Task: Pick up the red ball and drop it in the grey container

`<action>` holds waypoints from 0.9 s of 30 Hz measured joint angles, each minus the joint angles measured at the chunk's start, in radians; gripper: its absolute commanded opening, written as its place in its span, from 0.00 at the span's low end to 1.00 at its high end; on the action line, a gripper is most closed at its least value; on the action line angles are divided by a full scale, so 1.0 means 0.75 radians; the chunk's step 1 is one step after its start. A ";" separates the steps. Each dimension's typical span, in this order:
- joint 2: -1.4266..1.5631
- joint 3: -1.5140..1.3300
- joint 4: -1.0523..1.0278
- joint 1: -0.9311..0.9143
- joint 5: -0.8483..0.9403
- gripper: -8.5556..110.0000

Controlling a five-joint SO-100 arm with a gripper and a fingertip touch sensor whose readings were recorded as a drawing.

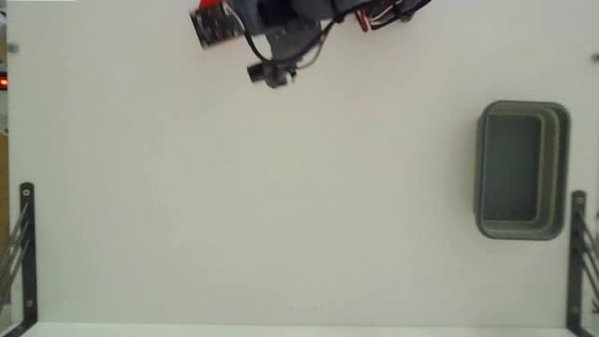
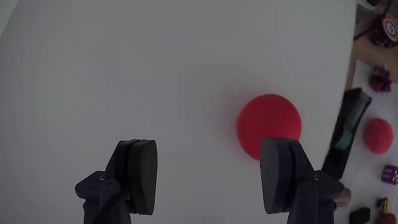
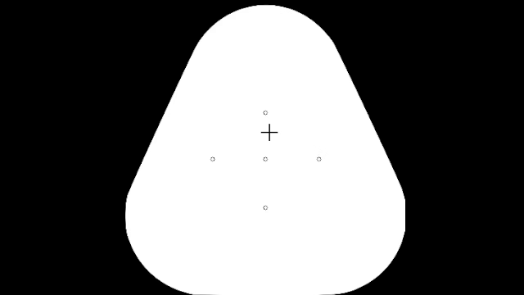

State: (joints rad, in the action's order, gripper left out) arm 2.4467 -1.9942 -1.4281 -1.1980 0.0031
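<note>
In the wrist view the red ball [image 2: 268, 126] lies on the white table just ahead of my right fingertip [image 2: 283, 174], which covers its lower edge. My gripper [image 2: 211, 177] is open, its dark fingers wide apart with only bare table between them. The ball sits to the right of the gap's centre line. In the fixed view my arm [image 1: 271, 28] reaches in from the top edge, left of centre. A sliver of red [image 1: 207, 8] shows at its left end. The grey container [image 1: 522, 171] stands empty far off at the right side of the table.
Black metal brackets [image 1: 26, 253] [image 1: 578, 253] stand at the table's left and right edges in the fixed view. In the wrist view a black bracket [image 2: 348, 130], a second red round thing [image 2: 378, 135] and small clutter lie beyond the table's right edge.
</note>
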 measured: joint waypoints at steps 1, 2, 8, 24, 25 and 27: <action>0.000 0.000 0.000 -0.018 0.000 1.00; 0.000 0.000 0.000 -0.039 0.000 1.00; 0.000 0.000 0.000 -0.147 0.000 1.00; 0.000 0.000 0.000 -0.178 0.000 1.00; 0.000 0.000 0.000 -0.178 0.000 1.00; 0.000 0.000 0.000 -0.178 0.000 1.00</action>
State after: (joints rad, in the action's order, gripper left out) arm 2.4467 -1.9942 -1.4281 -1.3315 0.0031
